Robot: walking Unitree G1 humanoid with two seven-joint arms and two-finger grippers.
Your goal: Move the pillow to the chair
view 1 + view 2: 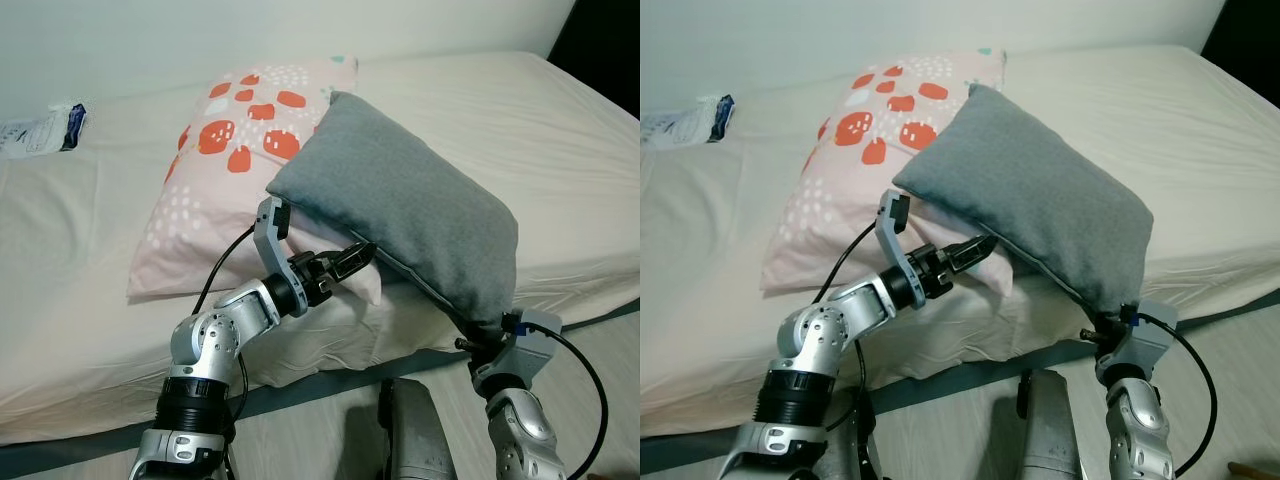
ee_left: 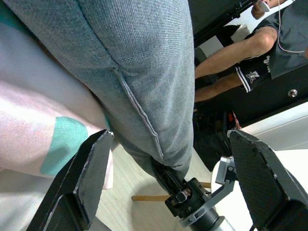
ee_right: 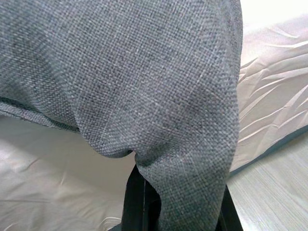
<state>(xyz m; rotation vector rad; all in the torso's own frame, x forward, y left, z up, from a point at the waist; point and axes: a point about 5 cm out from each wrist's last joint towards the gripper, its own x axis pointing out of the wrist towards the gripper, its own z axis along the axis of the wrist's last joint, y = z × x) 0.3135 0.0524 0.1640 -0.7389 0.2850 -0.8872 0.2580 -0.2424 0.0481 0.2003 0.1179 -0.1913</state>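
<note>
The right gripper (image 1: pixel 1108 318) pinches the lower corner of the grey woven fabric pillow (image 1: pixel 410 205) at lower right, holding it lifted over the cream-sheeted bed (image 1: pixel 80 250). The left gripper (image 1: pixel 352 262), fingers spread wide, sits under the pillow's edge at frame centre, just beside a pink pillow with red blotches (image 1: pixel 215 170) lying on the bed behind.

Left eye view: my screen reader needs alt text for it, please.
A grey pillow is held at its lower corner by the right gripper, its upper end resting on a pink patterned pillow on the bed. The open left gripper reaches beneath it.
</note>
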